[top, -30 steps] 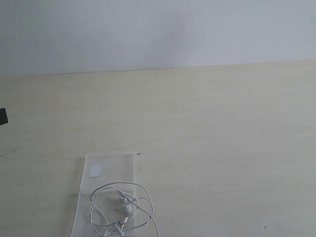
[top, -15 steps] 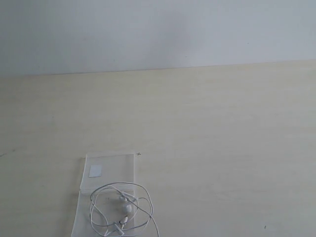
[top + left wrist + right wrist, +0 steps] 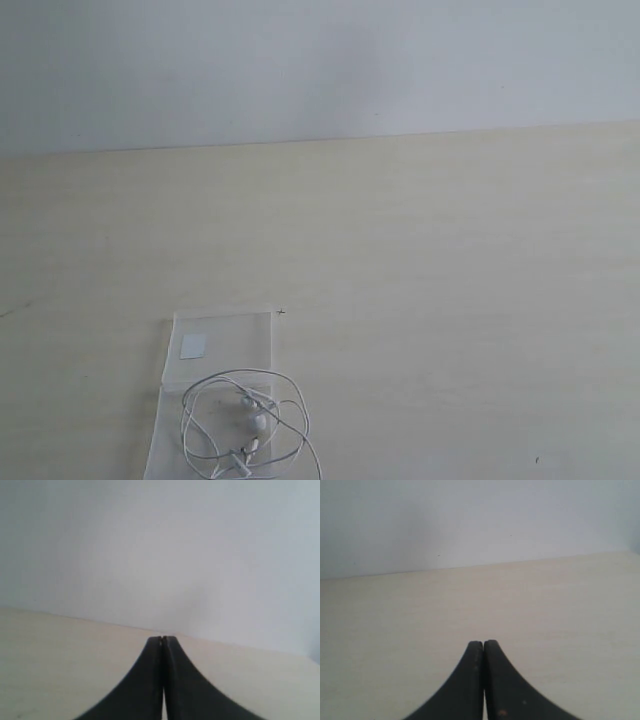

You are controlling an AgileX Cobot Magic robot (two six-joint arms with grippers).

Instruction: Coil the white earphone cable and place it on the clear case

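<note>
The clear case [image 3: 228,342] lies flat on the pale table at the lower left of the exterior view, a small white sticker [image 3: 193,346] on its far panel. The white earphone cable [image 3: 244,424] rests in loose loops on the case's near panel, with the earbuds [image 3: 257,421] in the middle and one strand trailing off the near right side. Neither arm shows in the exterior view. My left gripper [image 3: 163,639] is shut with nothing between its black fingers. My right gripper [image 3: 483,643] is also shut and empty, held above bare table.
The light wooden table [image 3: 450,280] runs back to a plain white wall [image 3: 320,60]. A small dark speck [image 3: 536,461] marks the table near the lower right edge.
A dark part of the left arm at the left edge of the exterior view has withdrawn out of sight. The case and cable have not moved.
</note>
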